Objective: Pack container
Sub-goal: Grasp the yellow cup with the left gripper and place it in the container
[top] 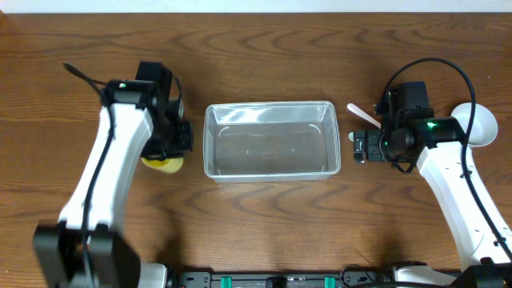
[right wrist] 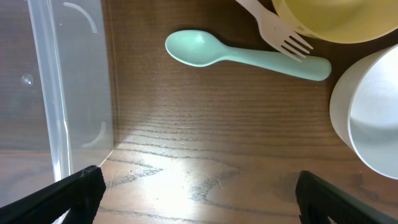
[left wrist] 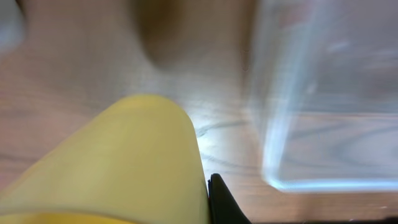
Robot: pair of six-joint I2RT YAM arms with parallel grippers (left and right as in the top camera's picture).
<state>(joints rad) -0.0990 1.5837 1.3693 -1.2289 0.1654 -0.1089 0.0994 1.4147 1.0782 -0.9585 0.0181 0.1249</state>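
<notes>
From overhead, the container (top: 272,140) sits in the middle of the table (top: 272,232), clear and with nothing in it, so I judge nothing packed yet. My left fingers (top: 174,144) hang just left of it, holding a yellow cup (top: 164,164) above the table. My right fingers (top: 360,147) are just off its right wall, with a white bowl (top: 480,124) further right.

In my left wrist view, which is blurred, the yellow cup fills the near left, right beside one dark fingertip, and the container's wall stands to the right. I have the cup gripped by its thin wall, my fingers nearly shut.

In my right wrist view both fingers are spread wide with only bare wood between them, holding nothing. Beyond them lie a mint spoon (right wrist: 242,55), a pale fork (right wrist: 273,28), a yellow bowl (right wrist: 336,18) and the white bowl, all outside the container, whose wall is at the left. All of these look left to go in.

The table is dark, grained wood with a soft glare. Of the room I see only a pale strip along the far edge
</notes>
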